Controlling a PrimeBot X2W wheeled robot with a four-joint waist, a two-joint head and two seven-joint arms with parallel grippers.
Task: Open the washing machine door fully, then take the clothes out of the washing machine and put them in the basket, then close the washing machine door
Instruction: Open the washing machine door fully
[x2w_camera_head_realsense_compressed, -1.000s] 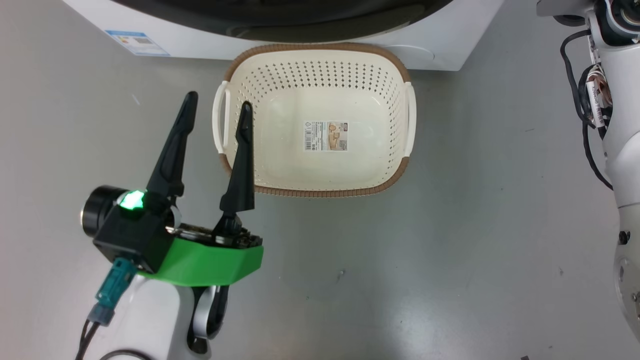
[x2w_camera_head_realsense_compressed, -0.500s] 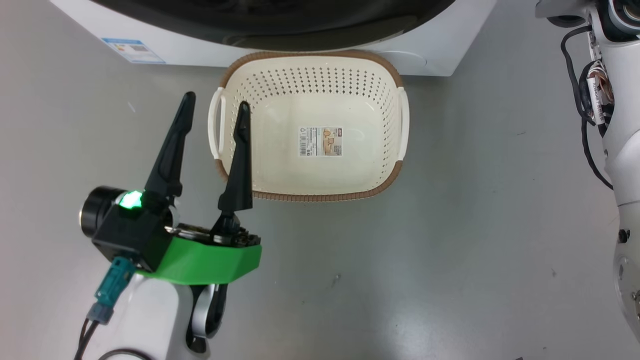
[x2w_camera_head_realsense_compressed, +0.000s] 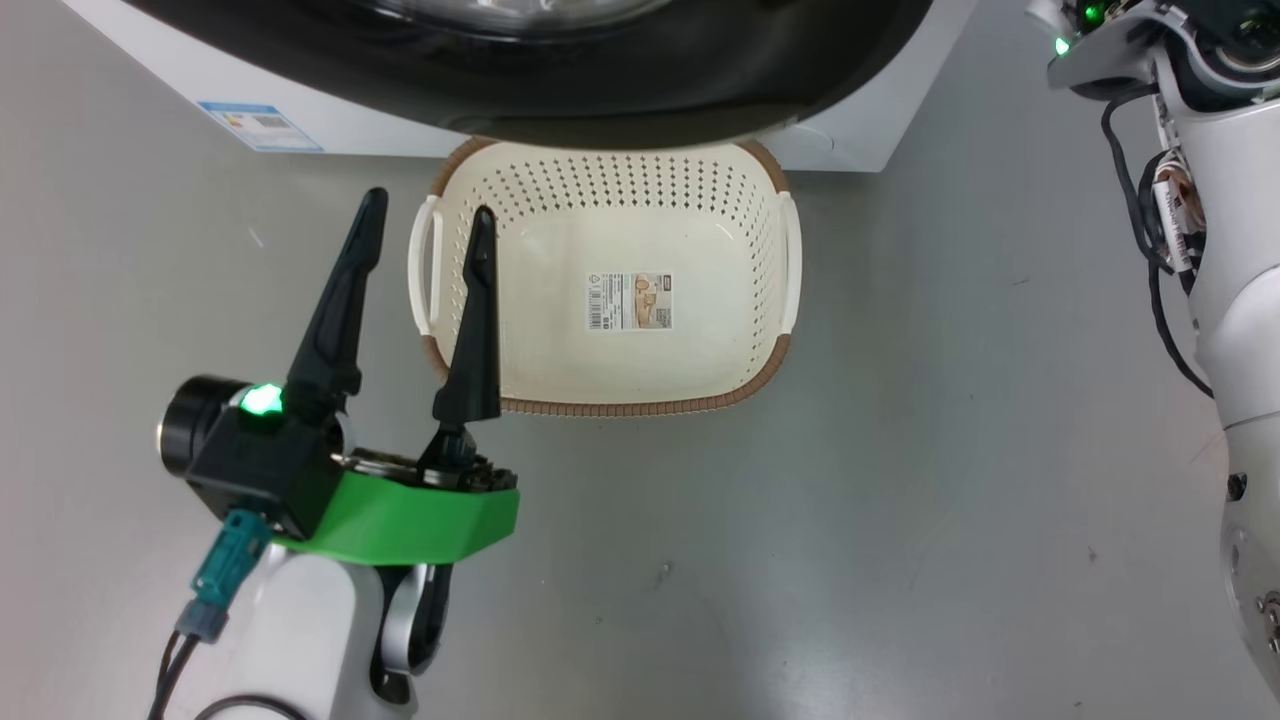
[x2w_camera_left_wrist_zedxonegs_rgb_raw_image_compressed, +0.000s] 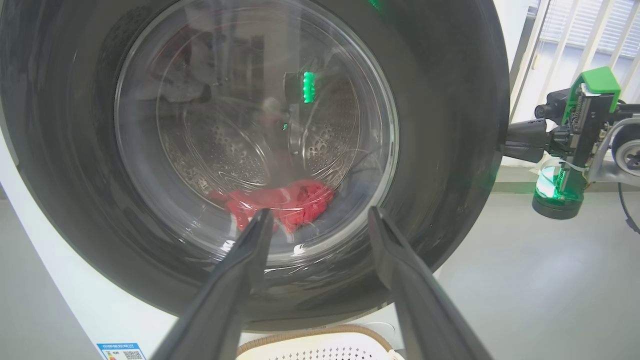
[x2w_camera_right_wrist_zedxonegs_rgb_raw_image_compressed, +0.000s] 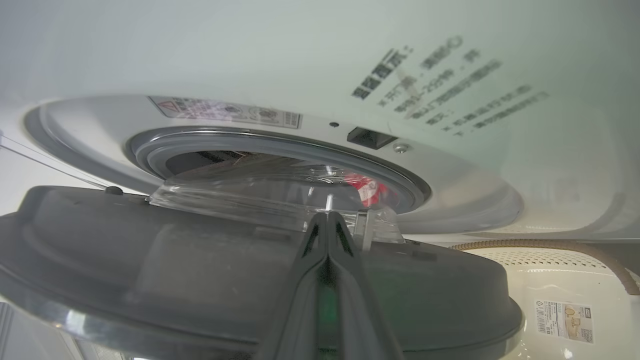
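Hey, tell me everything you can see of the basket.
The basket is a cream, plastic-looking rounded rectangle with perforated walls, a brown woven-look rim and two pale side handles. It stands upright and empty on the grey floor, a paper label on its bottom, close before the washing machine, its far edge under the black rim of the door.
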